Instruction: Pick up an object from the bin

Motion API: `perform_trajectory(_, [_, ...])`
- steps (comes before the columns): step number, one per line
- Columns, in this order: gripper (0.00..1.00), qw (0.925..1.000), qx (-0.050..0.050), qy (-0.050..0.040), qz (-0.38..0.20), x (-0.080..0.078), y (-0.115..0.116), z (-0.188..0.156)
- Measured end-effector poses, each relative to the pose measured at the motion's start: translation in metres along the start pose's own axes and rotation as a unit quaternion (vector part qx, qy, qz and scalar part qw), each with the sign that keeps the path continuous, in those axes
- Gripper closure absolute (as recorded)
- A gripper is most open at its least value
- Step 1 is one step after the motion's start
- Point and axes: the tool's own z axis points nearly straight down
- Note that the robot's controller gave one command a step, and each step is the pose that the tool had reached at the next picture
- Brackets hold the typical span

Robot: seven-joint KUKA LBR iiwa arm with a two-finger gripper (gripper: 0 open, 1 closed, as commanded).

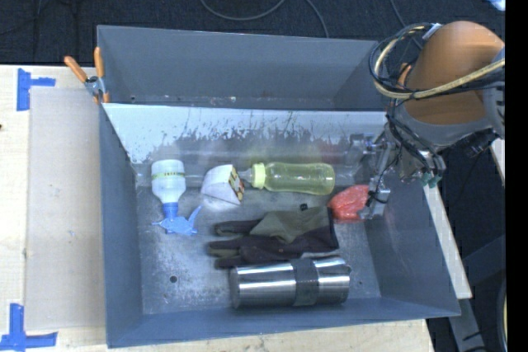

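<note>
Your red, lumpy thing (350,203) lies at the right of the bin's (158,276) floor. The pincer (376,195) is right against its right side, and you cannot tell whether it is apart or together. Just left lie a yellow-green bottle (294,176) and a black glove (276,240).

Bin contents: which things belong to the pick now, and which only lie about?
In the job: gripper, red lump right beside it.
Lying about: green bottle, black glove, steel flask, white bottle, white packet.
</note>
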Motion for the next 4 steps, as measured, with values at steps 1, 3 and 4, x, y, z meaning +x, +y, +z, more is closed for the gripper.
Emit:
perform_trajectory(1, [0.00, 1.0000, 0.001, -0.0038, -0.001, -0.002, 0.000, -0.005])
perform_trajectory(3, [0.00, 1.0000, 0.000, -0.0025, -0.004, 0.016, 0.026, 0.088])
perform_trajectory(4, [0.00, 0.9996, 0.000, -0.0006, 0.027, 0.023, 0.046, 0.116])
